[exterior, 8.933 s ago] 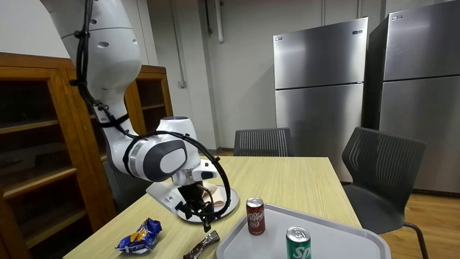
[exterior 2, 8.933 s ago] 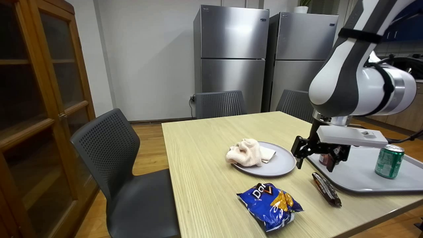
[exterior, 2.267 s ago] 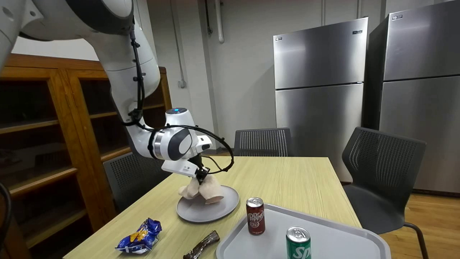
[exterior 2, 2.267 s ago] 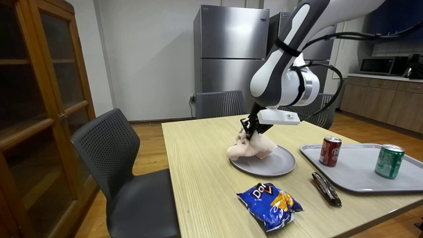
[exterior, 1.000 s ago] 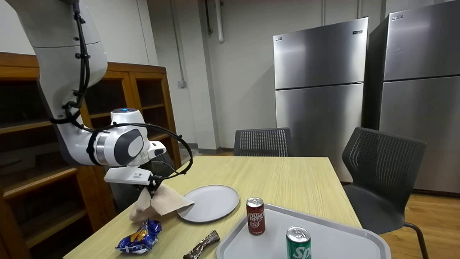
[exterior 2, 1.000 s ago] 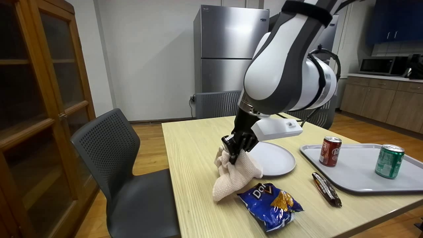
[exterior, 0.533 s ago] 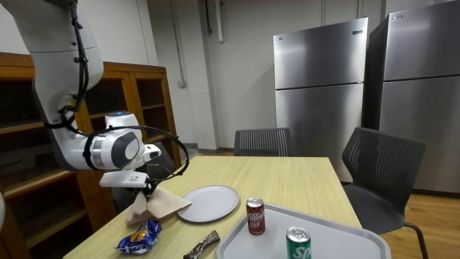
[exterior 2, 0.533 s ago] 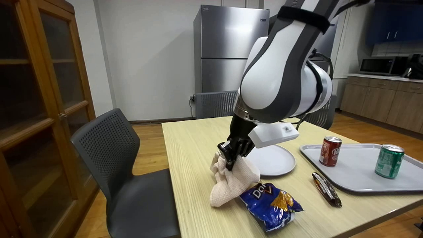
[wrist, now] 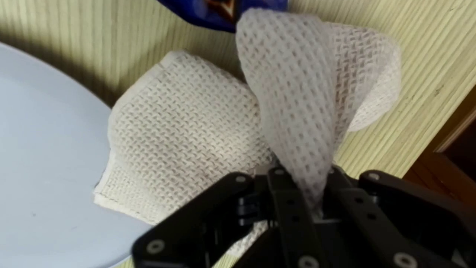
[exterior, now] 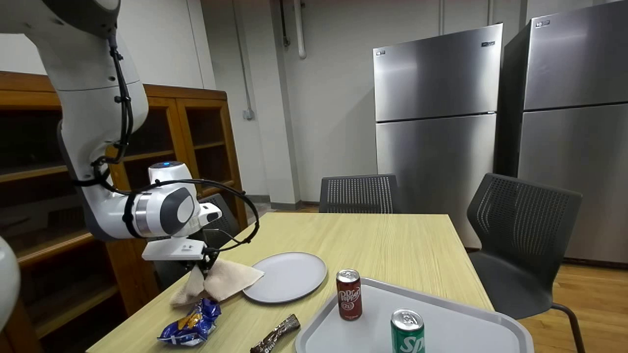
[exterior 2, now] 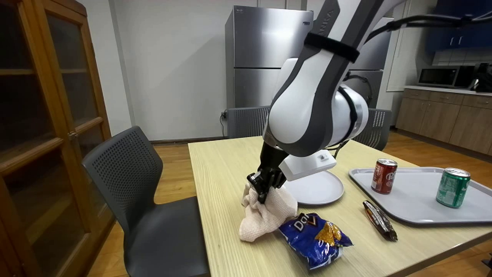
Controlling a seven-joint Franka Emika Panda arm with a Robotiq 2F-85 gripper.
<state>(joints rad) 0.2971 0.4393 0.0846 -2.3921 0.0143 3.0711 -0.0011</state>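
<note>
The steel refrigerators (exterior: 436, 142) stood well behind the pincer (wrist: 306, 175) in both exterior views. The table (exterior: 373, 245) lay beneath the pincer. The grey tray (exterior 2: 417, 198) lay on the table, well apart from the pincer and to its right in both exterior views. The plate (exterior: 289, 277) lay nearer, also to its right there, and at its left in the wrist view. The pale cloth (exterior 2: 267, 221) hung below the pincer, whose jaws were closed on a bunched fold; one corner overlapped the plate's rim in the wrist view, though contact could not be told. The blue chip bag (exterior 2: 317, 238) lay in front of the pincer in both exterior views, just beside the cloth. The red can (exterior: 349, 299) stood upright on the tray's side toward the pincer; the green can (exterior 2: 453, 188) stood farther from it. The snack bar (exterior 2: 379, 221) lay between the bag and the tray, well apart from the pincer.
</note>
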